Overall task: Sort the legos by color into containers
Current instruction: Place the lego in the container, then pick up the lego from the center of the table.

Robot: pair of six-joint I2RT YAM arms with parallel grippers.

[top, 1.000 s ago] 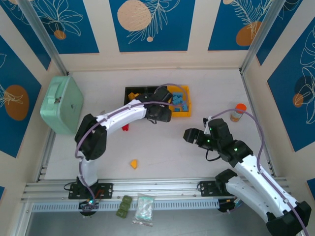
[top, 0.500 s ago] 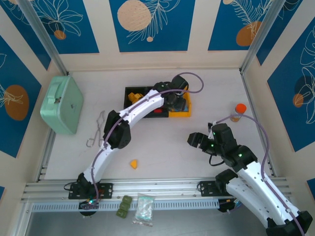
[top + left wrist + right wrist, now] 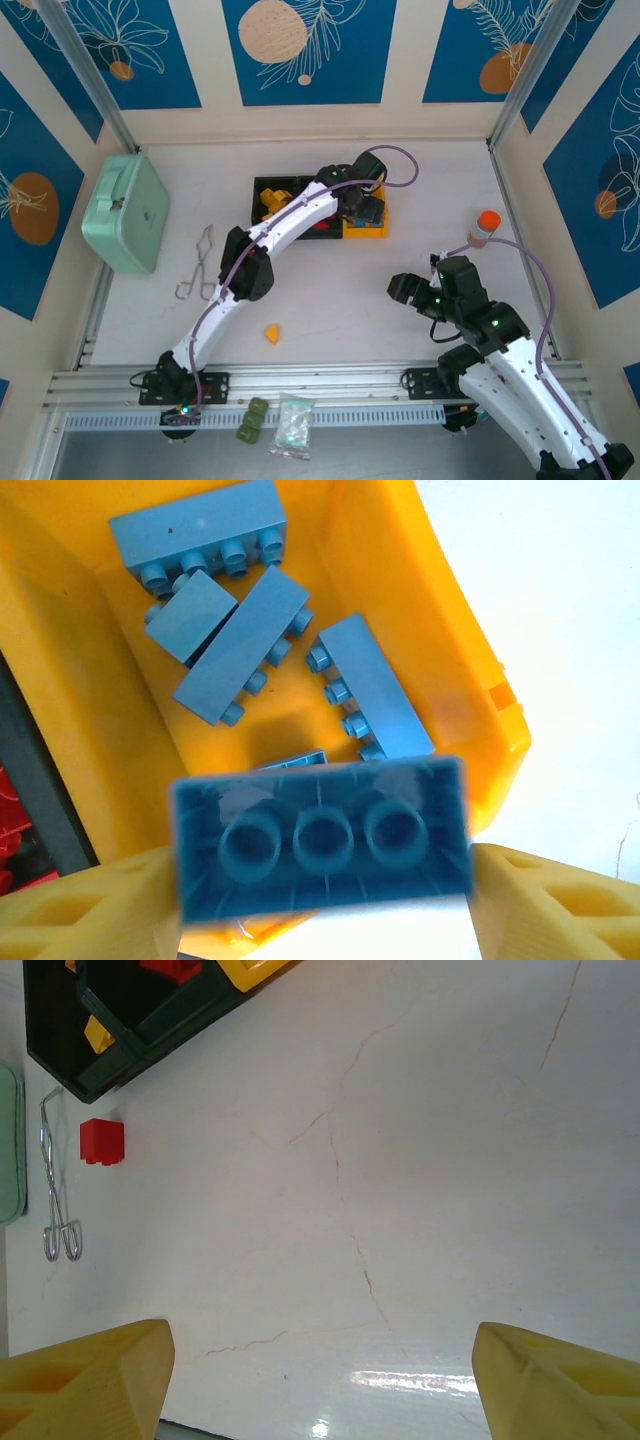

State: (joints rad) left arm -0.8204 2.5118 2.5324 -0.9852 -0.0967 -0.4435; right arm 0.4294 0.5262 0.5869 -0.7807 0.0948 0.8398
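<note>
Nearest to the arm bases, a small yellow-orange plastic wedge piece (image 3: 272, 333) lay alone on the pale surface (image 3: 330, 290). A little farther out, the right hand (image 3: 320, 1370) hovered over bare surface, its two yellow fingers (image 3: 90, 1380) wide apart with nothing between them.

In the right wrist view, a small red plastic studded brick (image 3: 102, 1141) stood on the surface just beside the thin metal tongs (image 3: 55, 1195). It was near the corner of the black rectangular plastic bin (image 3: 140, 1050), but outside of it.

Farthest away, the left hand (image 3: 320, 880) was above the yellow-orange rectangular plastic bin (image 3: 390, 570). It was clamped on a blue plastic studded brick (image 3: 320, 845). The fingers pressed on the two short ends of this brick, and its hollow underside faced the wrist camera. Below it, about four other blue bricks (image 3: 245, 645) lay loose in the same bin, some leaning on each other.

I judged that these bricks are hard, stiff and very light, so a firm squeeze would not bend them and a short fall into the bin would not harm them. Their walls are smooth and may slip, so the best hold for the red brick seemed to be from above, on two flat opposite walls and not over the studs. The wedge has a sloped face, so it likely needs a hold on its parallel flat sides.
</note>
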